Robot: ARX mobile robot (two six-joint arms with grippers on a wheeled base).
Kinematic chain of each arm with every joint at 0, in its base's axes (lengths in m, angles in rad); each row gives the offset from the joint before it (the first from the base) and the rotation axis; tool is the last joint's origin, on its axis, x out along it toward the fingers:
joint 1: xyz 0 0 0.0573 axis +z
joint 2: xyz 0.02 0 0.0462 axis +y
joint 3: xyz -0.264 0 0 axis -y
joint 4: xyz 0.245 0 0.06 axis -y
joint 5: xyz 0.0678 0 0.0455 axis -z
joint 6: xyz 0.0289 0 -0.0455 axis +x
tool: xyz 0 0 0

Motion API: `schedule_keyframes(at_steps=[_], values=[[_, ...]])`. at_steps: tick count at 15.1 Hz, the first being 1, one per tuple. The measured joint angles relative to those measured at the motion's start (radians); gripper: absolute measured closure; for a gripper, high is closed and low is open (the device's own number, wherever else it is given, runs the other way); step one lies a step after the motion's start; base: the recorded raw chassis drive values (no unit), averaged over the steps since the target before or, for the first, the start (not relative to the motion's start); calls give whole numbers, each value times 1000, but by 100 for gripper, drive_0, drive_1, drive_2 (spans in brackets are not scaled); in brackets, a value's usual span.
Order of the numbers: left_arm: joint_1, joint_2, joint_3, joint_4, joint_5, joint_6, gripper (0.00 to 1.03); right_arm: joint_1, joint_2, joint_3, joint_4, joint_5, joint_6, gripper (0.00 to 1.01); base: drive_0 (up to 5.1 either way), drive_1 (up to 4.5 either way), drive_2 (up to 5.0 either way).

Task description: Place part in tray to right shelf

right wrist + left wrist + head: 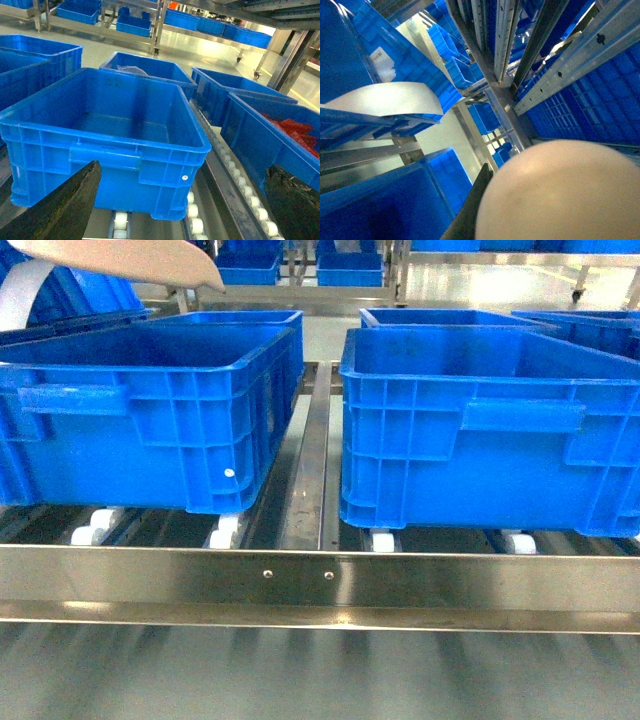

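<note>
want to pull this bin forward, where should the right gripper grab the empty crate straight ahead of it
Probably the near wall's top rim, coming from above: the crate is open and empty, so the jaws can straddle that thin wall.

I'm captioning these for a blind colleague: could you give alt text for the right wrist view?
An empty blue crate sits on the steel roller shelf, framed by the open right gripper and its two dark fingers. More blue crates surround it; one at right holds red items.

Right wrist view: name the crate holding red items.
The blue crate at the far right; red pieces lie inside it, while the big crate in front is empty.
</note>
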Motion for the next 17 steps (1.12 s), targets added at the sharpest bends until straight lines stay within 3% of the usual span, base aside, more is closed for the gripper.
schedule_keyframes(at_steps=[2,4,6,8,10,11,12,13,14,17], values=[[30,-48,-93,34,58,12,91,0,0,0,0,0,0,3,0,0,0],[47,-122,-218,119,202,-56,91,0,0,0,0,0,0,3,0,0,0],[-9,-238,-386,170,329,-85,91,0,0,0,0,0,0,3,0,0,0],[-73,-344,-541,228,380,-50,91,0,0,0,0,0,0,3,0,0,0],[-127,-393,-603,230,336,71,91,0,0,0,0,0,0,3,0,0,0],[-132,-389,-602,187,346,132,91,0,0,0,0,0,0,3,0,0,0],[-119,-441,-616,29,429,309,91,0,0,0,0,0,0,3,0,0,0],[-78,-565,-807,52,447,741,91,-61,-66,-60,20,-152,96,24,0,0,0],[-96,-679,-941,122,468,908,91,-136,-159,-170,21,-231,155,55,0,0,0],[-88,-773,-1048,151,468,933,91,-190,-251,-240,6,-295,163,88,0,0,0]])
